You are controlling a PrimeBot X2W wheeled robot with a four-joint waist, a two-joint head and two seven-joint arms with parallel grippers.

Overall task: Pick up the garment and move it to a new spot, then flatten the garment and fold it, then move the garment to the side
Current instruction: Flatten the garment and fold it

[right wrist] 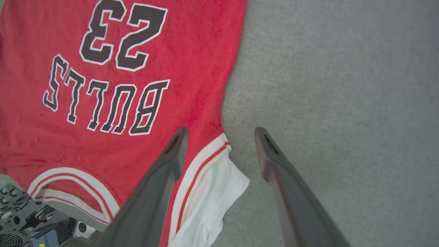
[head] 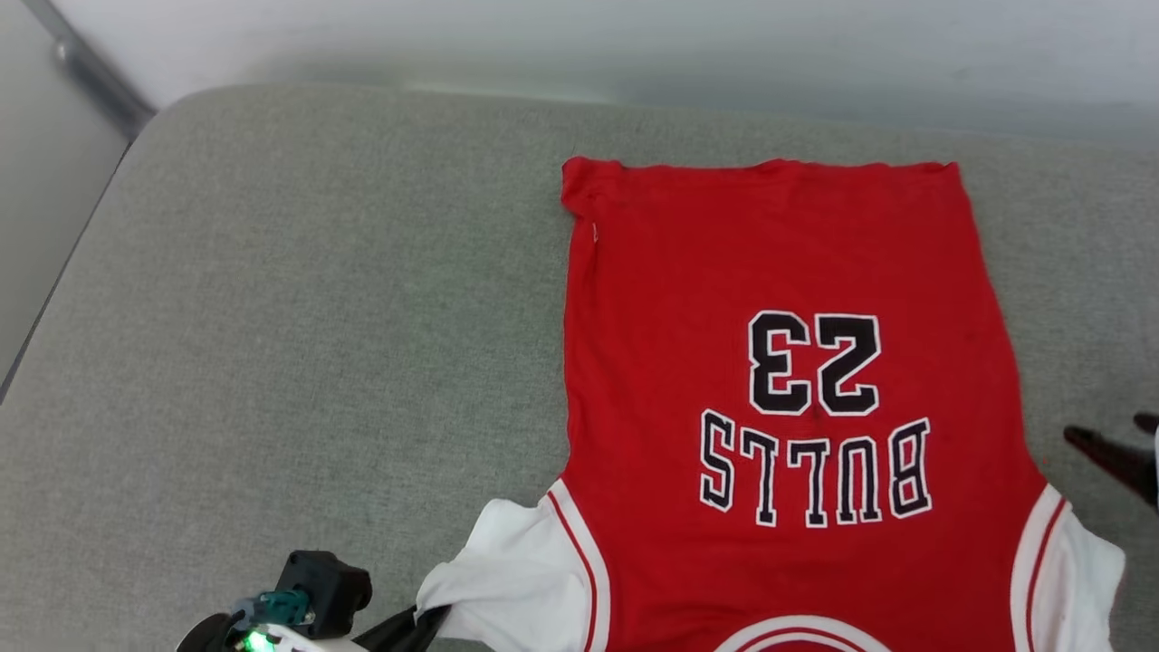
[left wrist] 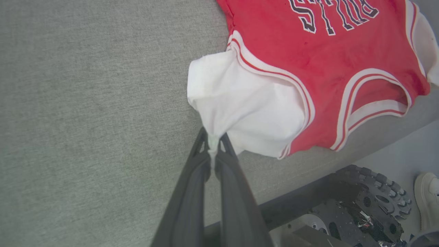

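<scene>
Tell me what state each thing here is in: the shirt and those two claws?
Bulls jersey: unfolded, spread flat on the grey cushion, lettering side up.
Left gripper: shut on the jersey's white sleeve.
Right gripper: open, holding nothing, poised at the jersey's opposite edge.

The left gripper (left wrist: 213, 137) has long, dark grey tapering fingers (left wrist: 187, 206) with triangular cut-outs near the tips and, at seven o'clock in the head view, a black boxy housing (head: 323, 589) with a green light (head: 254, 641). The right gripper (right wrist: 221, 132) has the same dark fingers. A black roller-ringed wheel (left wrist: 377, 185) sits at five o'clock in the left wrist view.
</scene>
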